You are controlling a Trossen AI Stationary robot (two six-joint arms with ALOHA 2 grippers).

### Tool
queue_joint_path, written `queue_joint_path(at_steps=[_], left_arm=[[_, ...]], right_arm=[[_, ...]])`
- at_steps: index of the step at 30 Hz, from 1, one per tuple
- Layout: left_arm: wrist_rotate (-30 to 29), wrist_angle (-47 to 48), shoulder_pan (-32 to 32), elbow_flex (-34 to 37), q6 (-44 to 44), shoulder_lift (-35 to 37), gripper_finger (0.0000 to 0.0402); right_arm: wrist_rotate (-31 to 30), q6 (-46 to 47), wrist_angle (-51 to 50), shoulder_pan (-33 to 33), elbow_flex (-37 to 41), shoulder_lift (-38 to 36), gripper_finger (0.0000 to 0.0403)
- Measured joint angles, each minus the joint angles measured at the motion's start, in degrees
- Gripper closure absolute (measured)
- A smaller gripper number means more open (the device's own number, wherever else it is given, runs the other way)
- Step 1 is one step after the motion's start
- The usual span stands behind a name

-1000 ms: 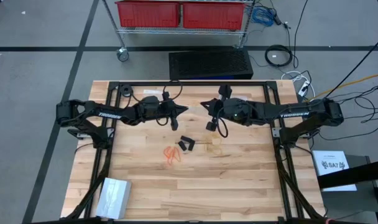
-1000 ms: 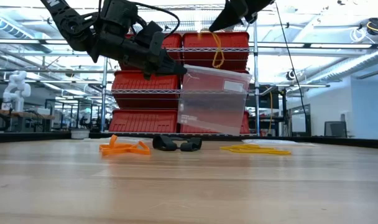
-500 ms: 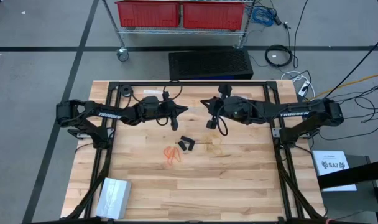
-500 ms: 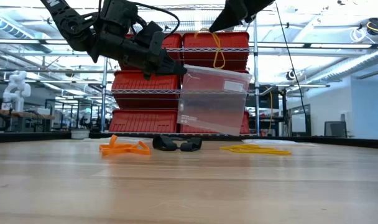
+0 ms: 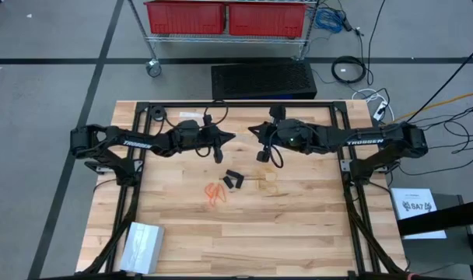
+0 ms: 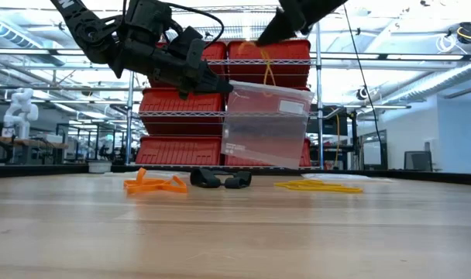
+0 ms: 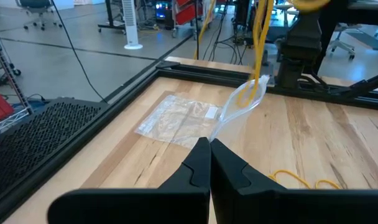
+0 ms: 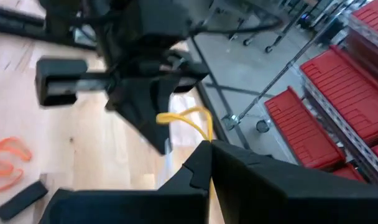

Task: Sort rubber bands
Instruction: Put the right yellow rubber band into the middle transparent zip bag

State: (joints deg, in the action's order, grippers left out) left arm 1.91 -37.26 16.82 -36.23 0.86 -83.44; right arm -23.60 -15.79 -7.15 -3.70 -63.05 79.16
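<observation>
A light wooden butcher-block table (image 5: 299,233) is seen from above, framed along its left, far and right edges by black metal rails (image 5: 244,104). Near the middle of the top, a small cluster of orange rubber bands (image 5: 215,192) is laid flat on the wood. Just to their right and slightly farther back, short black rubber bands (image 5: 234,179) are found close together. Farther right, pale yellow rubber bands (image 5: 269,185) are spread thinly on the surface. At the near left corner, a pale box is placed, well apart from the bands.
</observation>
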Motion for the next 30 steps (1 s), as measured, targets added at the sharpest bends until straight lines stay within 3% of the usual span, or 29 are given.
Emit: queue_joint_path(at_steps=[9, 30], left_arm=[[0.0, 0.0, 0.0, 0.0, 0.0, 0.0, 0.0402], [0.1, 0.1, 0.0, 0.0, 0.0, 0.0, 0.0402]], right_arm=[[0.2, 4.0, -3.9, -0.2, 0.0, 2.4, 0.0403], [7.4, 16.6, -13.0, -4.3, 0.0, 5.0, 0.0403]])
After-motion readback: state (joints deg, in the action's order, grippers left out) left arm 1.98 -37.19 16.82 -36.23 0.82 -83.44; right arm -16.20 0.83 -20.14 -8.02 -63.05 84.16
